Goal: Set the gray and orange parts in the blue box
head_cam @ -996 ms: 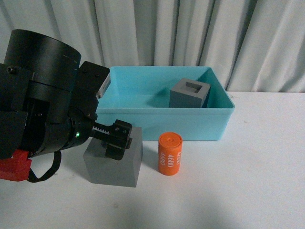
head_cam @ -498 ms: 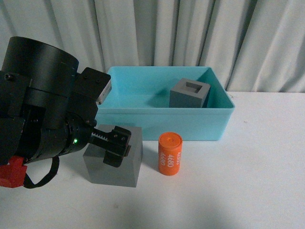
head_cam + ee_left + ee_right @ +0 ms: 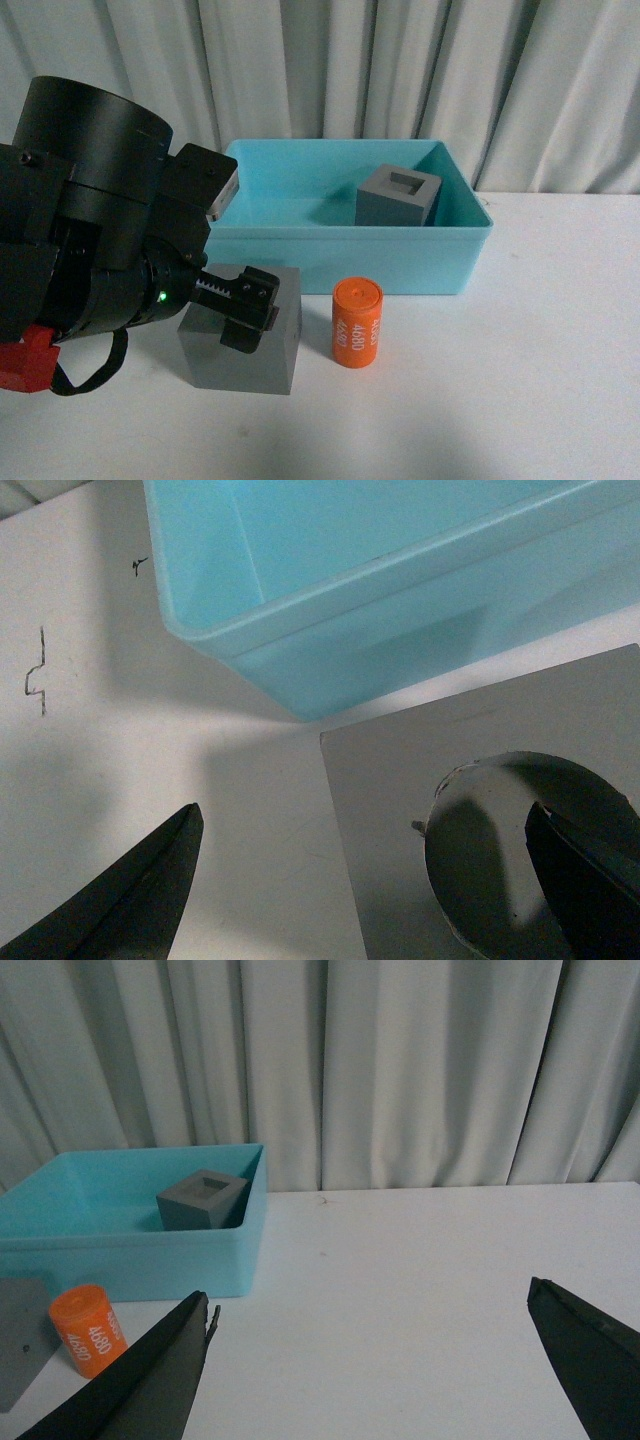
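While pale curtain [image 3: 400, 70] backs white table [image 3: 520, 380], left fingers [image 3: 130, 900] spread wide astride gray cube [image 3: 400, 780] edge; right fingers [image 3: 140, 1390] spread, empty.

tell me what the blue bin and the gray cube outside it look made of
Blue box: likely molded plastic, smooth with a soft sheen and rolled rim. Gray cube: matte, uniform, no glare; probably plastic, though coated metal can't be ruled out.
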